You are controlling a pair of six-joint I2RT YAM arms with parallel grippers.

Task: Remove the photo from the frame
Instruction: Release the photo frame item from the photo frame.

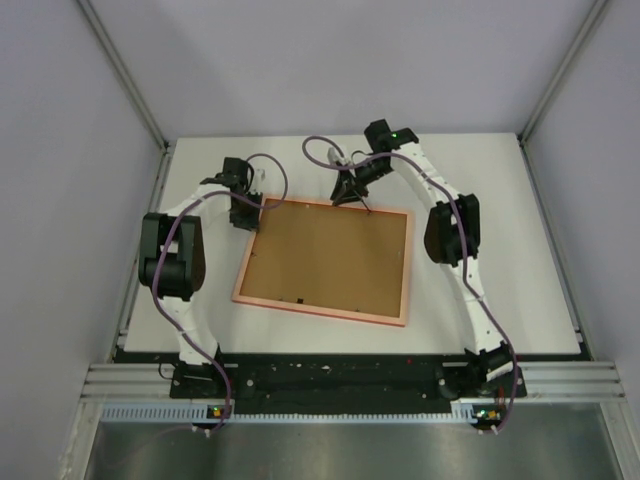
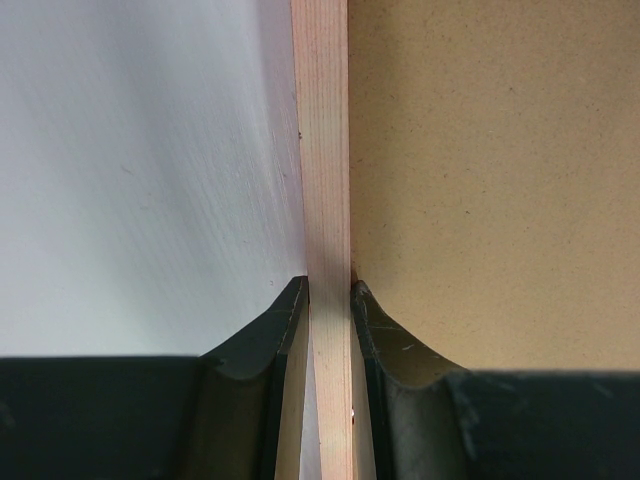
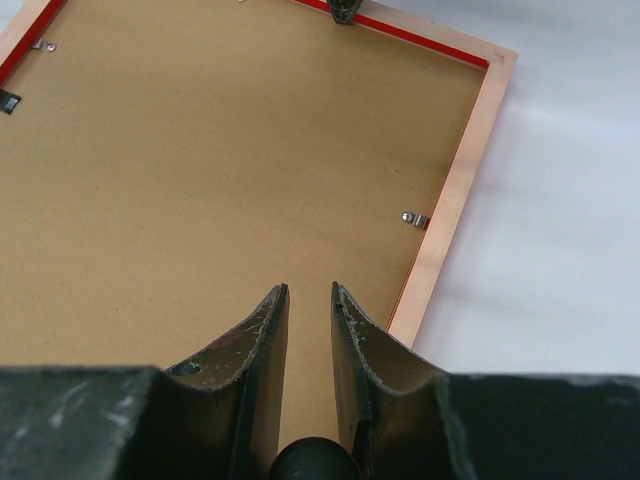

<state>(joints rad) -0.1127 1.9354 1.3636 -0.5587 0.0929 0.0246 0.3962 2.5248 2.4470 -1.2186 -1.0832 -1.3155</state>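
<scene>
The frame [image 1: 405,272] lies face down on the white table, its pale pinkish rim [image 3: 455,205] up and a strip of red showing along the inner edge. A brown backing board [image 1: 325,255] fills it and hides the photo. My left gripper [image 1: 250,215] is at the frame's far left corner, shut on the rim [image 2: 325,150], one finger outside on the table and the other on the backing board [image 2: 490,180]. My right gripper [image 3: 310,290] hovers over the backing board [image 3: 220,170] near the far edge. Its jaws stand a narrow gap apart with a dark object between them.
Small metal retaining clips [image 3: 412,219] sit along the frame's inner edge, and a black hanger [image 3: 8,100] is on the board. White table [image 1: 500,200] surrounds the frame. Grey walls enclose the workspace on three sides.
</scene>
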